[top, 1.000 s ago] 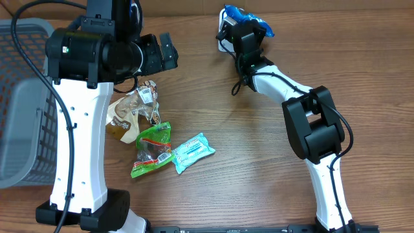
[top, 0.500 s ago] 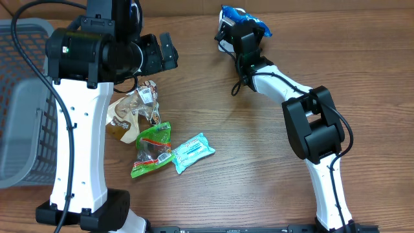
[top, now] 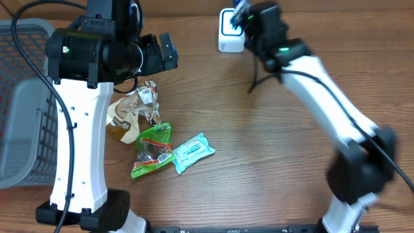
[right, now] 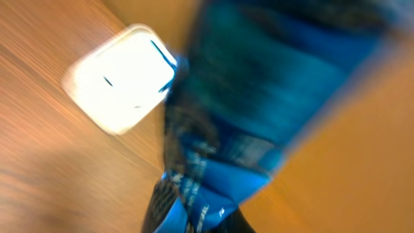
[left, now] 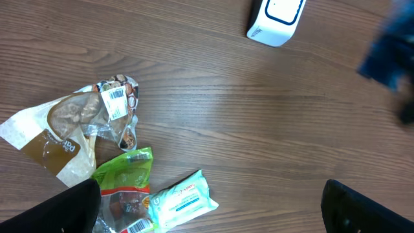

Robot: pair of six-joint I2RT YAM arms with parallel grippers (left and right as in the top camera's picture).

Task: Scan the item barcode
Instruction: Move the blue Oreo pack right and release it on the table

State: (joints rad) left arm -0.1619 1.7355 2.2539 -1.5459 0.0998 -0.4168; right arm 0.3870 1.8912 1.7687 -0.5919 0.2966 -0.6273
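The blue packet [right: 259, 97] was clenched in the right hand [top: 253, 21], held just beside the white scanner [top: 230, 33]; lifting it away looked to be the step in hand; next it needed carrying off and letting go; the left hand [top: 167, 52] hung released above three other packets [top: 152, 145] on the bench [top: 272, 142]; nothing seemed to obstruct.

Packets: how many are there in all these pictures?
4. Three lie together on the table: a brown bag, a green packet below it, a teal packet beside that. A blue packet is held in the right tool. The left arm may hide more.
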